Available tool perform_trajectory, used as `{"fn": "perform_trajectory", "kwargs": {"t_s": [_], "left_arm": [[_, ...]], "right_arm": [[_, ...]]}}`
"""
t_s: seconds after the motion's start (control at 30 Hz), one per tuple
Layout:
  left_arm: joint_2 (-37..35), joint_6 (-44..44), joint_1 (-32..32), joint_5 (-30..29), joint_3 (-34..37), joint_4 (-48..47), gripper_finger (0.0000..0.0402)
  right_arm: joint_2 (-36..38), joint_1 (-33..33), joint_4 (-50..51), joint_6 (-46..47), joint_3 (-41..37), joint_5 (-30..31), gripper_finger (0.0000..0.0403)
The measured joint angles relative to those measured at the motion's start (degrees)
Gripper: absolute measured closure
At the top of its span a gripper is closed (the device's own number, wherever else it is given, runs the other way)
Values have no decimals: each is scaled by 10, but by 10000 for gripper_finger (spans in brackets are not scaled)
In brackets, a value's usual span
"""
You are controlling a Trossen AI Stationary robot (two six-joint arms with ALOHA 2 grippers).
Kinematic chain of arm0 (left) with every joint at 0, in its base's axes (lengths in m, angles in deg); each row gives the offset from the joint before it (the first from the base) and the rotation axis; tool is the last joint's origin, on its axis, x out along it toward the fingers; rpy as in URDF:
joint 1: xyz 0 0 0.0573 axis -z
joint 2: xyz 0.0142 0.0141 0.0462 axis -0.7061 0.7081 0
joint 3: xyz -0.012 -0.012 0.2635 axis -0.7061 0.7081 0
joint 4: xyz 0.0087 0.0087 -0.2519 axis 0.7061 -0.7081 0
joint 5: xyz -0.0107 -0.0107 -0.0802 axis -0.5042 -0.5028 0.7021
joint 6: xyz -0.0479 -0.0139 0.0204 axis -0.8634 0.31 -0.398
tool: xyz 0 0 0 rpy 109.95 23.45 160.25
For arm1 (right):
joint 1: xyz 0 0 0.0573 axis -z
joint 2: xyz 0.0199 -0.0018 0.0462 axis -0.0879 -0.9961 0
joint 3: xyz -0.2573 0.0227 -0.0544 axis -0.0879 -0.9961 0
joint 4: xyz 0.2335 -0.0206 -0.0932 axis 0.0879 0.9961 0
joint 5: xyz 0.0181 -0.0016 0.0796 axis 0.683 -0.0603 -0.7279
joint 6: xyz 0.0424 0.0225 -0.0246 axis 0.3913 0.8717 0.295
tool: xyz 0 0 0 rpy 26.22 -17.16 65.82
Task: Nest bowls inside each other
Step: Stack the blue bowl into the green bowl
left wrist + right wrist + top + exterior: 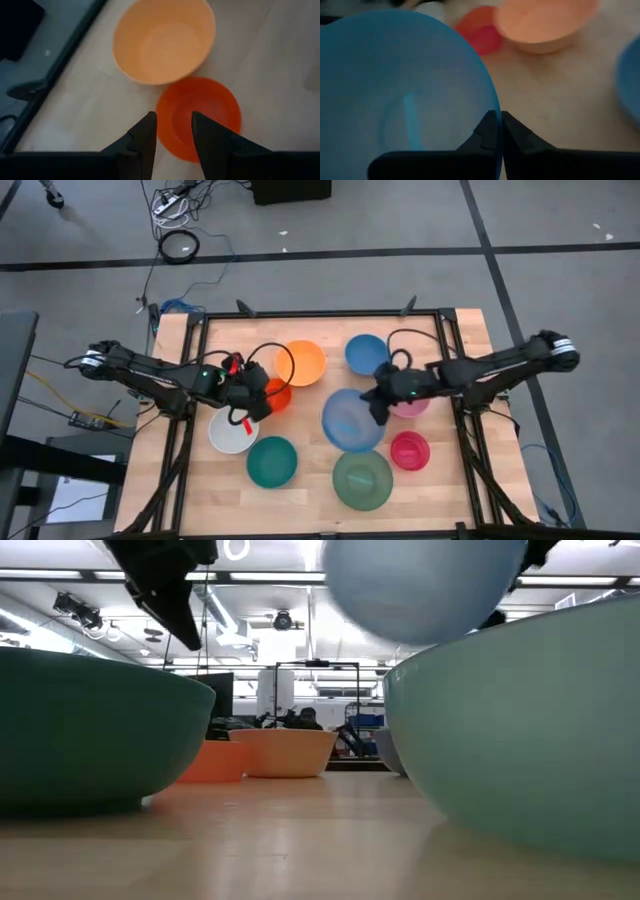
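Table (pixel 310 490), wooden, dark-framed; contents listed left to right, clock directions as seen from overhead.

- White bowl (pixel 230 435): at 9 o'clock, partly under the left arm.
- Left gripper (pixel 262 398): fingers (pixel 145 137) apart, holding nothing, poised over the small orange-red bowl (pixel 200 115).
- Teal bowl (pixel 272 461): at 7 o'clock, just beside the white bowl.
- Yellow-orange bowl (pixel 300 363): at 11 o'clock, touching the orange-red bowl.
- Large blue bowl (pixel 352 420): table centre, lifted clear of the wood in the low view. Right gripper (pixel 380 405) clamped on its rim at its 2 o'clock edge.
- Smaller blue bowl (pixel 364 353): at 12 o'clock.
- Green bowl (pixel 362 479): at 6 o'clock, directly below the lifted bowl.
- Pink bowl (pixel 412 407): at 3 o'clock, mostly hidden by the right arm.
- Red bowl (pixel 409 450): at 4 o'clock.
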Motion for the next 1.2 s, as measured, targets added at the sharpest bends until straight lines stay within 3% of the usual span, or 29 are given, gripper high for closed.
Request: {"fn": "perform_trajectory", "kwargs": {"t_s": [0.17, 0.3, 0.5, 0.67, 0.83, 1.0, 1.2], "left_arm": [[0, 10, 0, 58, 0, -2, 271], [0, 20, 1, 145, 0, -1, 271], [0, 58, 1, 285, 0, 0, 271], [0, 59, 4, 338, 0, 0, 271], [0, 60, 13, 341, 0, 0, 271], [0, 61, 16, 317, 0, 9, 271], [0, 116, 14, 227, 0, 68, 271]], "right_arm": [[14, -69, 6, 12, 0, -33, 402], [-16, -117, 17, 23, 0, -32, 403], [-66, -156, 37, 13, 0, 5, 403], [-107, -171, 39, -5, 0, 36, 402], [-130, -172, 37, -12, 0, 39, 386], [-134, -172, 34, -4, 0, 34, 344], [-108, -172, 32, 0, 0, 34, 290]]}}
